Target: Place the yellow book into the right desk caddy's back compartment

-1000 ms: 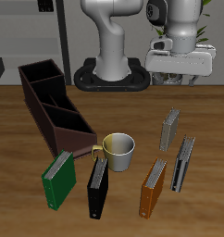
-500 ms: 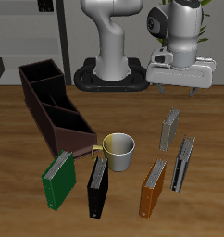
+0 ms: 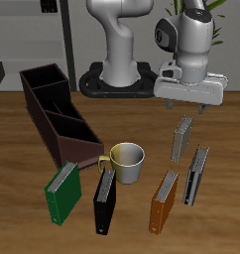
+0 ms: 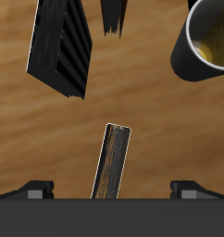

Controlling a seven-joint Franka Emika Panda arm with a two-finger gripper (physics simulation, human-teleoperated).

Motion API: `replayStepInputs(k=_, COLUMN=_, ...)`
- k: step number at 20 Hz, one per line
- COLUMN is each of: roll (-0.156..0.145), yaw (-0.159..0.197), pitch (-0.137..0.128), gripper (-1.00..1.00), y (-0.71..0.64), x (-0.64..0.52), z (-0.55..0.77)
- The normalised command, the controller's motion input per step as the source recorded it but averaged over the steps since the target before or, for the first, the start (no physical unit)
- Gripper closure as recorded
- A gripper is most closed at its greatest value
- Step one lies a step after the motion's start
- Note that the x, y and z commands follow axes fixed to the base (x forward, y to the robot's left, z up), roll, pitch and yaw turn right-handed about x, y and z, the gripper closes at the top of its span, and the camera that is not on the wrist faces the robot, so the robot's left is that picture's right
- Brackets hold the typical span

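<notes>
Gripper (image 3: 190,109) spread wide, holding nothing, hovering right of frame center just above yellow book (image 3: 181,139) standing upright on table (image 3: 23,149), well apart from right desk caddy (image 3: 56,111) at left.

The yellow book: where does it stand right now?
In the exterior view the yellow book stands upright on the table, just below the gripper, behind the dark grey book and beside the mug.

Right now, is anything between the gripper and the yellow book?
No. In the exterior view the gripper hangs above the yellow book with only air between; the wrist view agrees.
</notes>
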Motion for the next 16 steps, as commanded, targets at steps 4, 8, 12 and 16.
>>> replayStepInputs(k=4, roll=-0.010, yaw=0.025, pitch=-0.049, gripper=-1.00, y=0.05, x=-0.02, z=-0.22)
replayStepInputs(k=8, roll=-0.009, yaw=-0.001, pitch=-0.025, gripper=-1.00, y=0.01, x=-0.04, z=-0.12)
replayStepInputs(k=12, roll=-0.003, yaw=0.020, pitch=-0.091, gripper=-1.00, y=0.09, x=-0.16, z=-0.11)
replayStepInputs(k=16, roll=-0.007, yaw=-0.023, pitch=-0.023, gripper=-1.00, y=0.01, x=-0.06, z=-0.17)
